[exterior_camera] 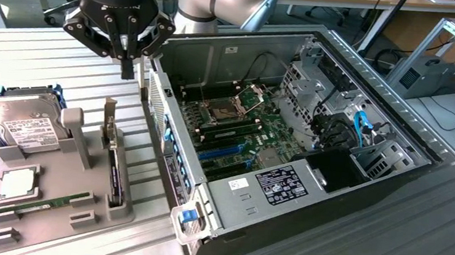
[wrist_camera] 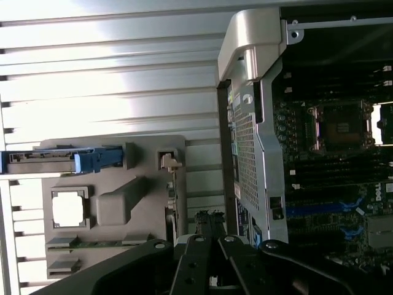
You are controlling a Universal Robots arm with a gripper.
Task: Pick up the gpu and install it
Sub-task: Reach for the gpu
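- Holding the pincer (exterior_camera: 128,72) clenched on nothing, hanging in the exterior frame's upper left over the slatted table (exterior_camera: 36,55).
- Hovering just beside the open computer case (exterior_camera: 209,52).
- Seeing the gpu (exterior_camera: 115,167) standing on edge in the grey holder (exterior_camera: 58,180) at lower left, apart from the pincer.

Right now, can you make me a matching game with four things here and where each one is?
Things:
1. silver hard drive with white label
2. thin flat black gpu card
3. narrow green memory stick
4. black gripper

Places or states:
A. shut, above the slatted table
B. slotted upright in the grey tray
C. propped up, leaning back
D. standing on edge, nearest the open computer case

Pairs: 1-C, 2-D, 3-B, 4-A.
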